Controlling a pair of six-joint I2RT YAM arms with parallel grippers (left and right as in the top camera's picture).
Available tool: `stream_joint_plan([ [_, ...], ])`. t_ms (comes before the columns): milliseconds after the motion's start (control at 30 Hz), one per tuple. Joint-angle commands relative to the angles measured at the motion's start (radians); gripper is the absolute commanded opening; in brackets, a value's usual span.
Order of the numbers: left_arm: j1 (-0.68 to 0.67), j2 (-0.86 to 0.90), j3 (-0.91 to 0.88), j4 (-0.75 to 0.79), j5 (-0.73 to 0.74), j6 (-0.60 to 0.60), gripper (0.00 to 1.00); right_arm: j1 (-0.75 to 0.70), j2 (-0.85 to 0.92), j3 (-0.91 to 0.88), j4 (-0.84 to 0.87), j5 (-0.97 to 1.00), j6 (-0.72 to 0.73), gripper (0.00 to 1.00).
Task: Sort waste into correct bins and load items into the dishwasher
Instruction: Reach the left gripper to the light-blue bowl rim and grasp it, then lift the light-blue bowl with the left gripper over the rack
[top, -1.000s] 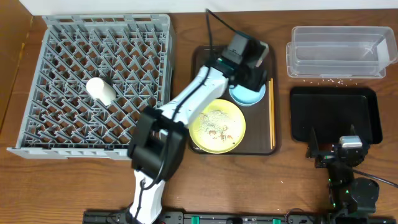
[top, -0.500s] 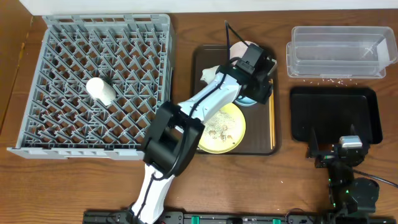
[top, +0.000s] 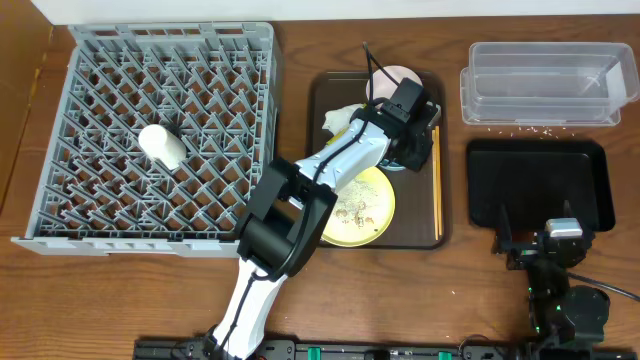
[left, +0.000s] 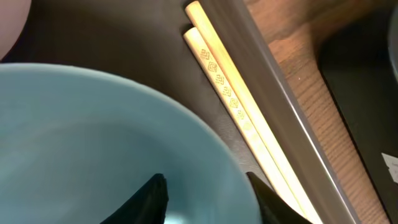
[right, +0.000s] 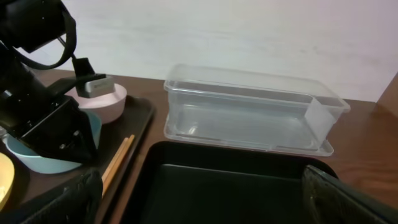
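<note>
Two grippers: your left gripper (left: 204, 186) straddles the blue bowl's (left: 93, 137) rim, jaws apart; your right gripper (right: 202, 194) sits spread by the black tray (right: 249, 183).

My left arm (top: 335, 160) stretched long from near table edge, running diagonally toward far right, elbow bent partway along. Wrist at far end pitched downward. My left gripper (left: 208, 202) aimed down, close to surface; only two dark fingertips (left: 152, 199) show at bottom of wrist view, spread apart, not clamped. My right arm (top: 562, 250) folded compact at near right edge. My right gripper (right: 202, 199) level, facing forward, fingers (right: 62, 199) splayed to frame corners, jaws wide.
</note>
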Motion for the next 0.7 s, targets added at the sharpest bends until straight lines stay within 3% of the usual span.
stream_joint_plan([
  [0, 0.002, 0.029, -0.006, -0.004, -0.006, -0.005, 0.30, -0.010, -0.005, -0.001, -0.004, -0.004, 0.012, 0.99],
  [200, 0.002, 0.023, -0.005, -0.003, -0.005, -0.079, 0.09, -0.010, -0.005, -0.001, -0.004, -0.004, 0.012, 0.99],
  [367, 0.002, 0.018, -0.005, -0.003, 0.017, -0.142, 0.08, -0.010, -0.005, -0.001, -0.005, -0.004, 0.012, 0.99],
  [533, 0.014, 0.010, 0.004, -0.003, 0.166, -0.199, 0.08, -0.010, -0.005, -0.001, -0.005, -0.004, 0.012, 0.99],
  [667, 0.033, -0.017, 0.004, -0.004, 0.191, -0.254, 0.07, -0.010, -0.005, -0.001, -0.005, -0.004, 0.012, 0.99],
])
